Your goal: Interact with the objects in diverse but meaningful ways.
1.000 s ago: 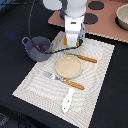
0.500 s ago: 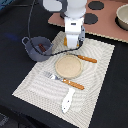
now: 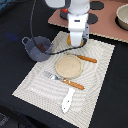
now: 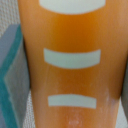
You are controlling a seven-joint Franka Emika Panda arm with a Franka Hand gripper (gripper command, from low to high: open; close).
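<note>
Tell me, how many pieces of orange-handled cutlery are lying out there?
2 for certain: a fork on the placemat in front of the plate, and another piece beside the plate, its working end unclear. The arm could hide more.

Colours and patterns on the black desk

The desk (image 3: 15, 20) is black; the placemat (image 3: 100, 75) on it is cream with fine grey stripes. At the mat's middle the round plate (image 3: 68, 66) is plain tan. The fork (image 3: 61, 80) has a silver head and an orange handle, the knife (image 3: 86, 58) an orange handle too, and the utensil (image 3: 67, 101) near the mat's front edge is white. By the mat's corner the pot (image 3: 36, 48) is grey-blue with something red inside. The toy stove (image 3: 102, 22) is brown-pink with black burners. The arm (image 3: 78, 20) is white. In the wrist view, the bread loaf (image 4: 70, 60) is yellow-orange with pale curved bands, and a grey-teal edge (image 4: 11, 55) flanks it.
</note>
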